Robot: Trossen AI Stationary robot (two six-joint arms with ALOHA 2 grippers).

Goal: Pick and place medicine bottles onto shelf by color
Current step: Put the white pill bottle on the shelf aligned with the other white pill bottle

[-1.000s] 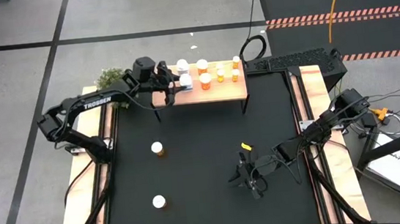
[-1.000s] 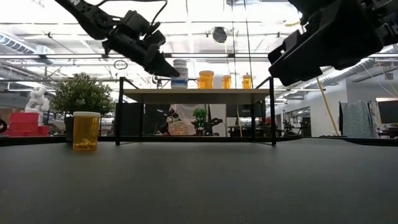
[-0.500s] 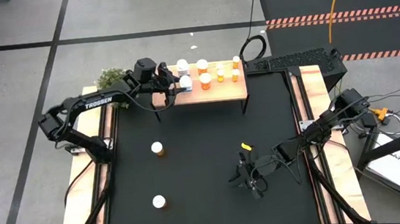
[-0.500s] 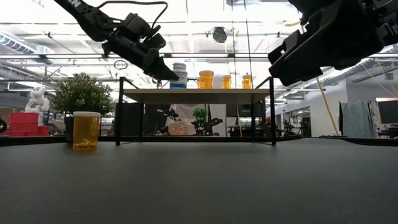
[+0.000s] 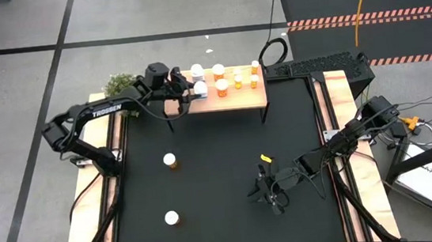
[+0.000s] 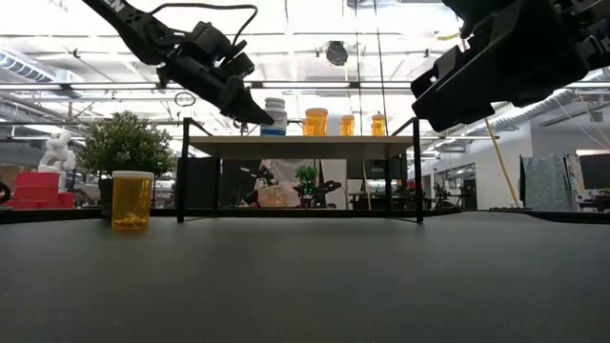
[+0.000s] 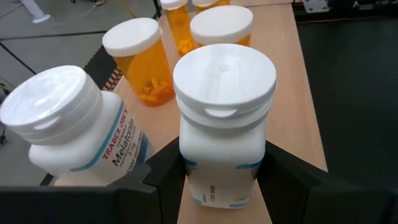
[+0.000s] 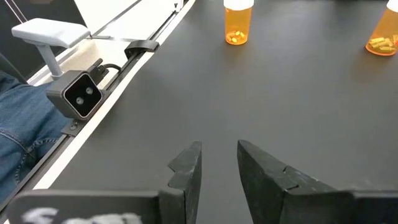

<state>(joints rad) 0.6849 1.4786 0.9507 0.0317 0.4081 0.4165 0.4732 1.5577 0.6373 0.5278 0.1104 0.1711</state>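
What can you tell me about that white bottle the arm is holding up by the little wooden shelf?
The white bottle is an opaque plastic-looking cylinder with a wide white cap and a label partly hidden near its base. It stands upright on the shelf, at its left end, between the left gripper's two dark fingers. Beside it a second white bottle, labelled Melatonin, looks tilted; whether they touch is unclear. Orange bottles stand behind.
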